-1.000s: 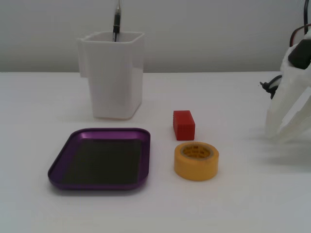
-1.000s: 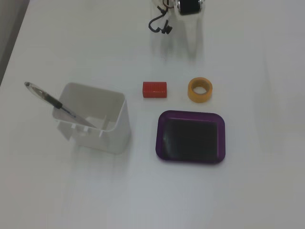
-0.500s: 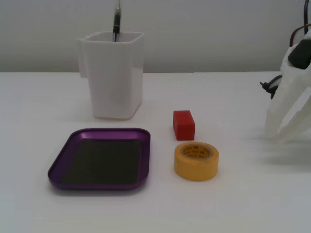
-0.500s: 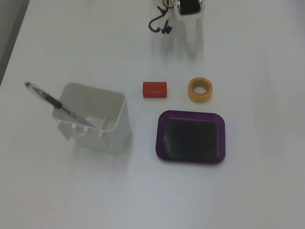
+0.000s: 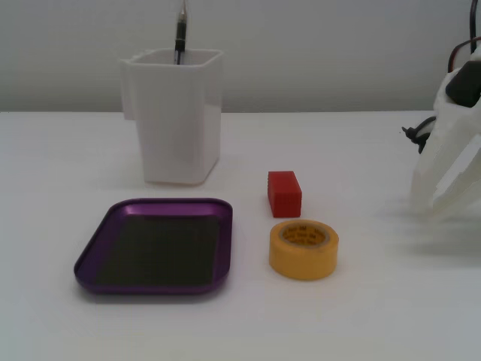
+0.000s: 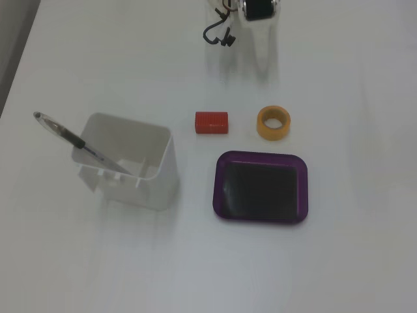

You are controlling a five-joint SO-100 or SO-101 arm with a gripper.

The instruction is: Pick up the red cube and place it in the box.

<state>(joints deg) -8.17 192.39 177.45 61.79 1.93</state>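
Observation:
The red cube [image 5: 284, 193] lies on the white table, just behind the yellow tape roll [image 5: 304, 249]. In the other fixed view the cube [image 6: 212, 122] lies left of the roll [image 6: 273, 123]. The box, a shallow purple tray [image 5: 96, 250] with a dark bottom, lies empty to the left of the cube; from above its rim [image 6: 260, 156] sits just below the cube and roll. My white gripper [image 5: 440, 210] hangs at the right edge, fingertips pointing down near the table, well right of the cube. Its jaws look slightly apart and hold nothing. From above it [image 6: 253, 52] is faint against the table.
A tall white plastic container [image 5: 176, 120] holding a pen [image 5: 180, 34] stands behind the tray, left of the cube. From above the container [image 6: 130, 160] is left of the tray. Black cables [image 6: 218, 32] hang by the arm.

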